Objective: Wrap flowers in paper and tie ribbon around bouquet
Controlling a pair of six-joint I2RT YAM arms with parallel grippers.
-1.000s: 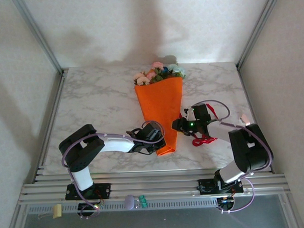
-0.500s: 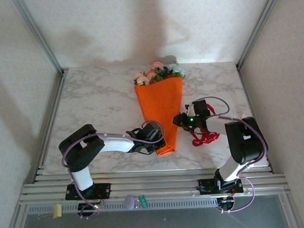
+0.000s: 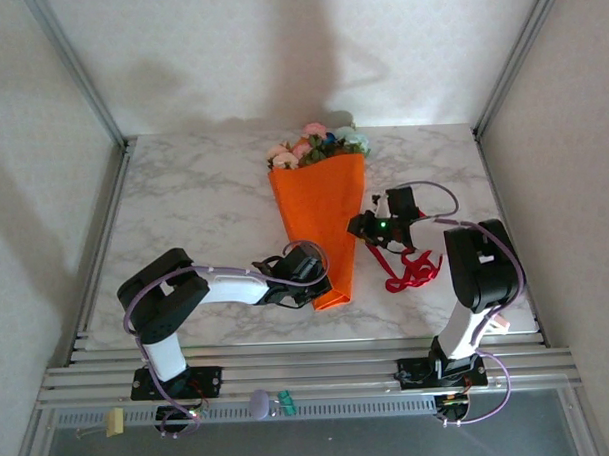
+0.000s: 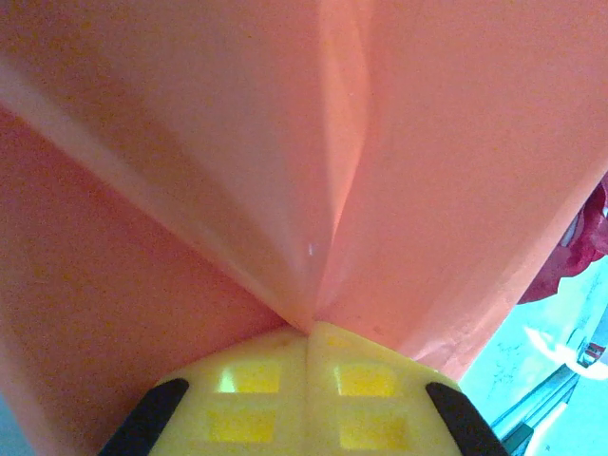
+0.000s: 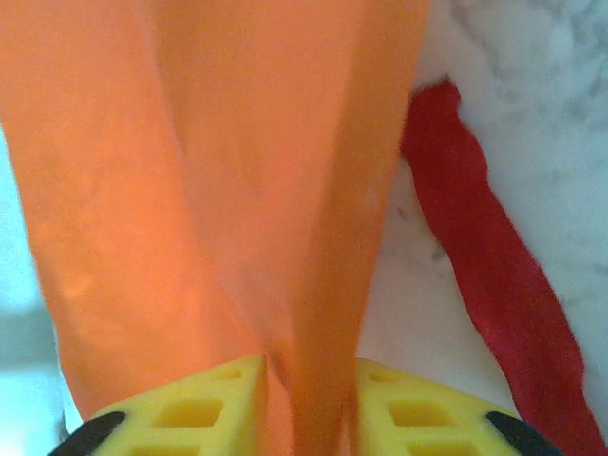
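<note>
Orange bouquet is lying on the desk, flowers pointing toward 12 o'clock.
The left hand is pinching its paper tip at 6 o'clock; the right hand is moving along the 3 o'clock paper edge, with the red ribbon lying just beside.

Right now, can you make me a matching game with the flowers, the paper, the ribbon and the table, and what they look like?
Things:
1. flowers
2. paper
3. ribbon
4. table

Looks:
A. red, lying loose beside the cone
B. white and grey marble
C. orange, wrapped into a cone
D. sticking out of the cone's wide end

Pairs: 1-D, 2-C, 3-A, 4-B.
</note>
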